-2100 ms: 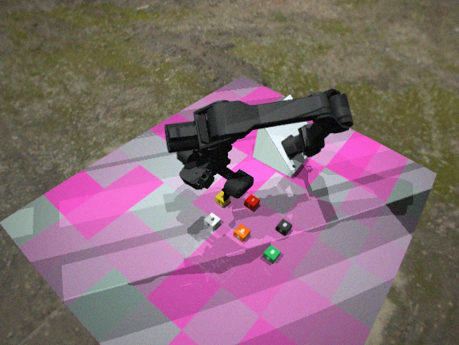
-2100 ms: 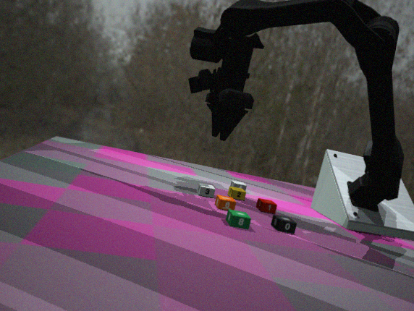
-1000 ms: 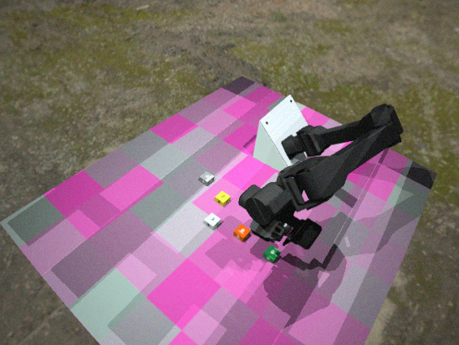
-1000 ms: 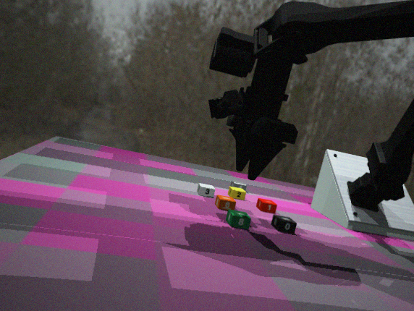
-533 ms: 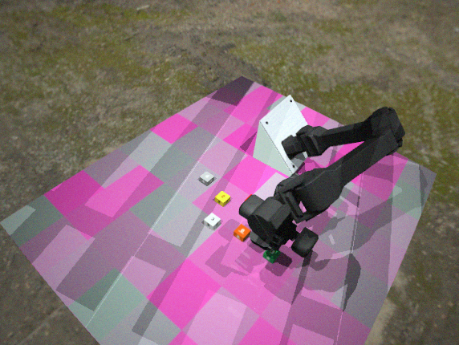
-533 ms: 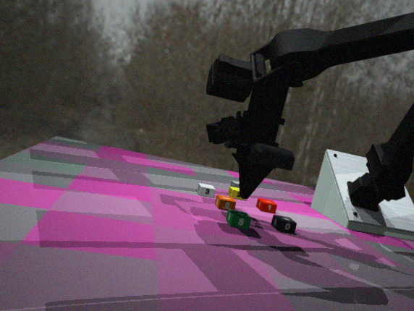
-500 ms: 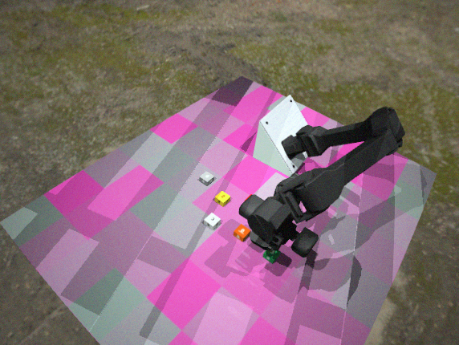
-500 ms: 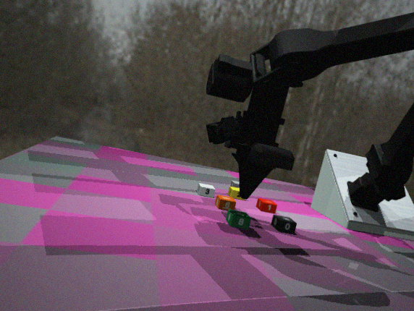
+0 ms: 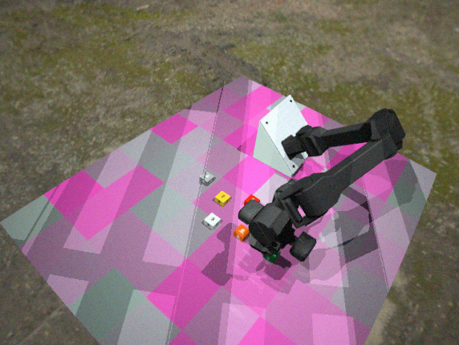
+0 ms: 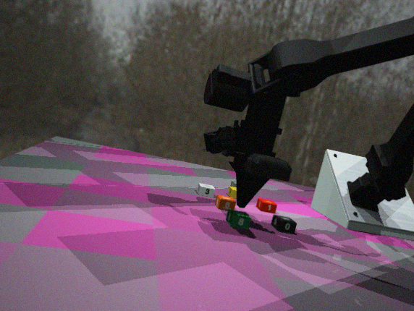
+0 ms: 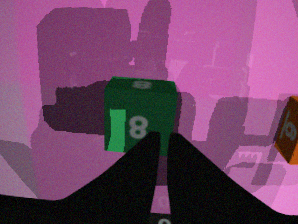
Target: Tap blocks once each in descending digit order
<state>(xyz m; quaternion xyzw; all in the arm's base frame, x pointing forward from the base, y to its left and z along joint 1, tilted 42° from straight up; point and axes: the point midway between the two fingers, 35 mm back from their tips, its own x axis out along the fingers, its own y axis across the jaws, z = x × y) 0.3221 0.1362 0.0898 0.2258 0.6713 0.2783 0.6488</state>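
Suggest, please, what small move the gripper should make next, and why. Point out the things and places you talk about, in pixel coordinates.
I would probably ease the gripper (image 9: pixel 271 249) (image 10: pixel 242 207) (image 11: pixel 164 141) down until its tips briefly touch the green block (image 9: pixel 272 257) (image 10: pixel 238 220) (image 11: pixel 117 102), then lift clear. Its fingers are shut with nothing between them, the tips hang just above that block, and its 8 suits an early turn in descending order.

From my station I count seven blocks on one worktop, all set in from its edges: one green, one orange, one red, one yellow, one black and two pale ones, the one half hidden in the exterior view probably light grey. I also count one white wedge, towards the worktop's top corner in the top view.
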